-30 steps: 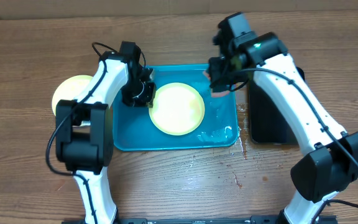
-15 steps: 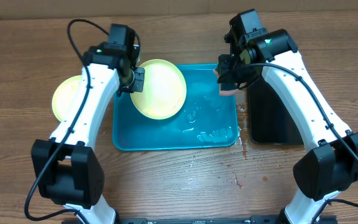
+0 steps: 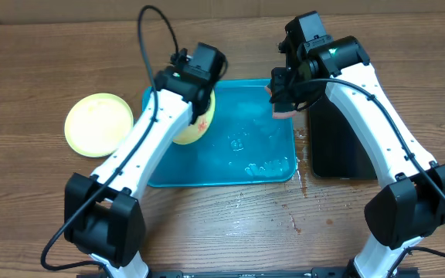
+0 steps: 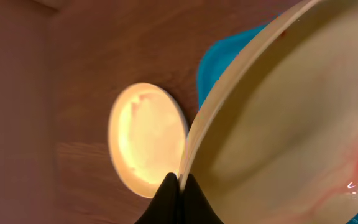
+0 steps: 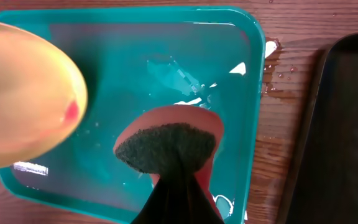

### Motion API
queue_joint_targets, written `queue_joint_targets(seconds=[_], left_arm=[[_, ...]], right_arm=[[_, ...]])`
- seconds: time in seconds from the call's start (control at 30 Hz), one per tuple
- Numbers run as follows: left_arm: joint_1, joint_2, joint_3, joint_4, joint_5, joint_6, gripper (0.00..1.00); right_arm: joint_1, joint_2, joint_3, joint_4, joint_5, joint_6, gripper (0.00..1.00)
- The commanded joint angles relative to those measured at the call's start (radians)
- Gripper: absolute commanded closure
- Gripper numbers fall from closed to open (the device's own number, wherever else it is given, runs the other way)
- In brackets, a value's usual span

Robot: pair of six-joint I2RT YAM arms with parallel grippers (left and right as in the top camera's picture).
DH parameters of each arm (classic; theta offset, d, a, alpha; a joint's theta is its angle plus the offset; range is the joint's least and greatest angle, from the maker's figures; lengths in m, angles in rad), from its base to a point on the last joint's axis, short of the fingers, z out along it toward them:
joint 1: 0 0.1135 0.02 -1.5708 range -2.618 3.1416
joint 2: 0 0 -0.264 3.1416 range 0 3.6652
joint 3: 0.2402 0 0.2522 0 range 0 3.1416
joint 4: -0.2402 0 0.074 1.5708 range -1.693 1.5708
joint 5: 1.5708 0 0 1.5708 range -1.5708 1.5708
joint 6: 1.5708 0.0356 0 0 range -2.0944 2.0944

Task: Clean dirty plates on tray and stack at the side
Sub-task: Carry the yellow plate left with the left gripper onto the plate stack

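Observation:
A cream plate (image 3: 185,133) with a red sauce smear hangs tilted on edge over the left end of the turquoise tray (image 3: 261,147). My left gripper (image 3: 197,102) is shut on its rim. In the left wrist view the fingertips (image 4: 178,184) pinch the rim of that plate (image 4: 291,118), and red sauce streaks show at its right. A second pale plate (image 3: 99,124) lies flat on the table left of the tray. My right gripper (image 3: 283,99) hovers over the tray's far right corner, shut on a pink sponge (image 5: 169,144) with a dark scouring face.
A narrow black tray (image 3: 334,143) lies right of the turquoise tray, close to my right arm. Water pools in the turquoise tray (image 5: 166,56) and drops wet the wood at its right edge. Bare wooden table surrounds both trays.
My left arm lifted the plate off the tray floor, swung it and tipped it up on edge over the tray's left end. The right gripper shifted slightly right with the sponge, then held still.

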Motion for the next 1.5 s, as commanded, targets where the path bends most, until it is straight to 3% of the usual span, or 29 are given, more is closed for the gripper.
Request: queue_joint_targets(seconds=[0.0,0.27,0.77,1.23,1.47], left_arm=[[-0.033,-0.038,0.013,0.001,-0.227,-0.06,0.96],[-0.075,-0.057,0.013,0.002,-0.33,-0.112,0.96],[-0.082,-0.255,0.013,0.001,-0.343,-0.147,0.96],[-0.209,-0.312,0.013,0.002,-0.649,-0.147,0.96],[-0.216,-0.312,0.013,0.002,-0.661,-0.147,0.96]], right_arm=[[0.003,-0.016,0.0,0.006,0.002,0.0,0.96],[0.003,-0.016,0.0,0.006,0.002,0.0,0.96],[0.003,-0.016,0.0,0.005,0.002,0.0,0.96],[0.003,-0.016,0.0,0.001,0.002,-0.004,0.96],[0.003,-0.016,0.0,-0.005,0.002,-0.004,0.96]])
